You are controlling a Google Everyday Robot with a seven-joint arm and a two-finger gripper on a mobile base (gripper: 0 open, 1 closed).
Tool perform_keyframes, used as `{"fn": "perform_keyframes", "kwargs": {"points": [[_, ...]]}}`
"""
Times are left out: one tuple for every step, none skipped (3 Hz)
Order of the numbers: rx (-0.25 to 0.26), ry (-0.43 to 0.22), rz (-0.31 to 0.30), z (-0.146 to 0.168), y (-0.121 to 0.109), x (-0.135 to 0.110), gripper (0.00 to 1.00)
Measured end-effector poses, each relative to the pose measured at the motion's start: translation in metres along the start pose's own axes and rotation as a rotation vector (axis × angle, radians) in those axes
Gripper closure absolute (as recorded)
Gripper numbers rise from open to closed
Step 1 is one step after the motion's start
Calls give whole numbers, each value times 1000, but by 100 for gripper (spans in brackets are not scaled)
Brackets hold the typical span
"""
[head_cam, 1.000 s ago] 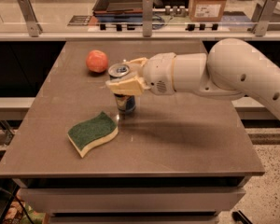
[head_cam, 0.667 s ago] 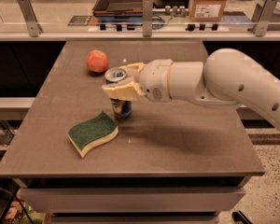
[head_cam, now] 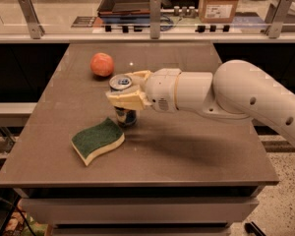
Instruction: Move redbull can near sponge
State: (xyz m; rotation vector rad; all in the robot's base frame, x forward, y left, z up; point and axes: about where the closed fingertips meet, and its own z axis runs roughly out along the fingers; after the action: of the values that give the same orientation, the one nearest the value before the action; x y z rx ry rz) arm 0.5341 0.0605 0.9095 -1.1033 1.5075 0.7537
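The redbull can (head_cam: 124,113) stands upright on the brown table (head_cam: 196,146), its silver top showing just behind my fingers. My gripper (head_cam: 127,91) reaches in from the right and is opening around the can's upper half, with pale yellow fingers (head_cam: 125,100) on both sides. The sponge (head_cam: 97,140), dark green on top over pale yellow foam, lies flat just in front and left of the can, a small gap away from its base.
An orange-red round fruit (head_cam: 102,64) sits on the table behind and left of the can. My white arm (head_cam: 236,95) spans the right half of the table. A glass-railed counter (head_cam: 152,18) with a tray and a box runs behind.
The gripper with the can has shifted slightly left and toward the sponge; the can's base now rests close to the sponge's back edge.
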Motion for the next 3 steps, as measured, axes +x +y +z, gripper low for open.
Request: {"fn": "perform_keyframes", "kwargs": {"points": [[-3, 0, -2, 1, 2, -1, 59], [-6, 0, -4, 3, 3, -2, 36], [-10, 0, -7, 4, 5, -3, 12]]}}
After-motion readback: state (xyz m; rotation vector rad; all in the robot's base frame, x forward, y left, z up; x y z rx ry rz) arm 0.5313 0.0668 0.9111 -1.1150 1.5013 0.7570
